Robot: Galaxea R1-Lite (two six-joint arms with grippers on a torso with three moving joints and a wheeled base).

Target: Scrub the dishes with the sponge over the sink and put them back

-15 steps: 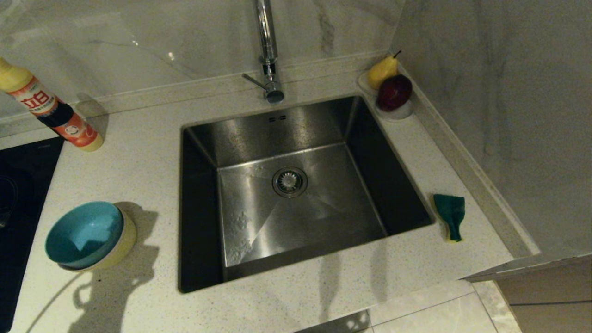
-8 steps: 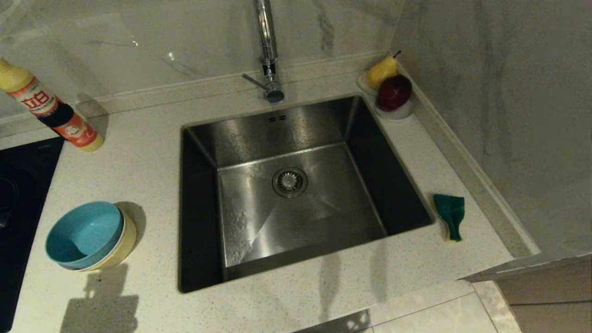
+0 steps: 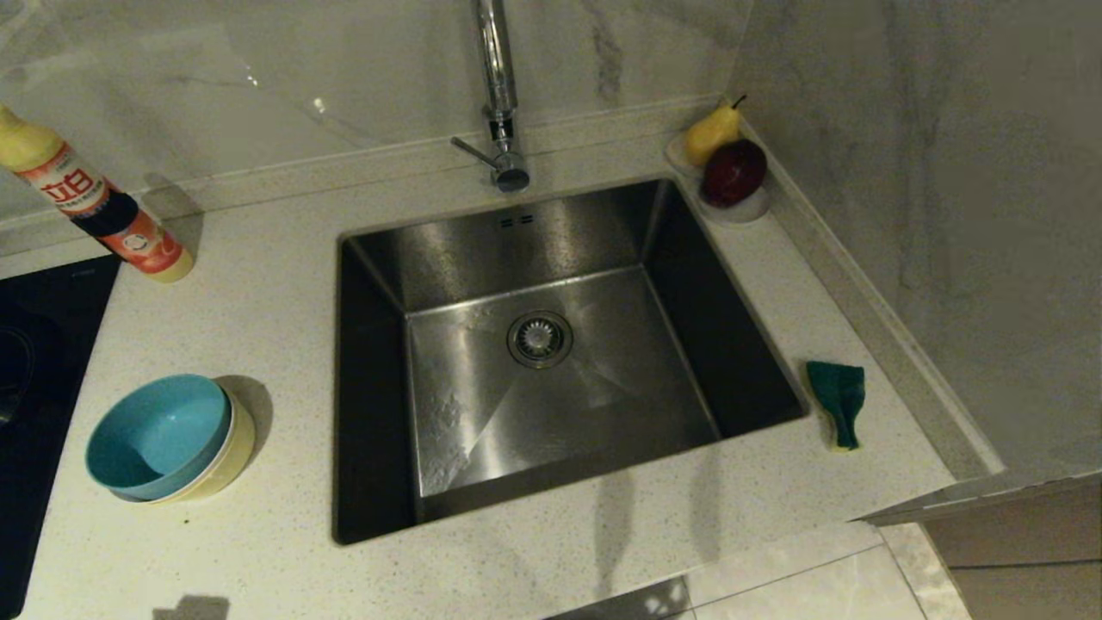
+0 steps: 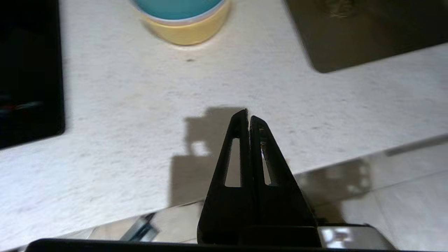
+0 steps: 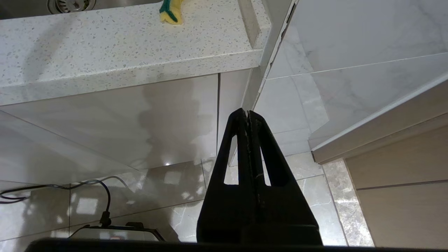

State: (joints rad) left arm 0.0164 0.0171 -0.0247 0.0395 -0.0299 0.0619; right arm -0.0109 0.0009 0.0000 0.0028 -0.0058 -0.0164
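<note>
Arm shadow on the countertop (image 3: pixel 258 327) beside the stacked bowls (image 3: pixel 164 439) slides toward the near edge, leaving only a small dark patch at the counter's front.

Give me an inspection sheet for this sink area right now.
Surface: speckled pale counter around the steel sink; sink holds nothing.
Job's things: blue bowl nested in yellow bowl, left of the sink; sponge on the right.
Clutter: soap bottle, pear and plum on a dish.
Grippers: left tool shut, above the counter's front edge; right tool shut, below counter level.
Cables: black cable on the floor.
Surroundings: faucet, marble walls, dark cooktop.
</note>
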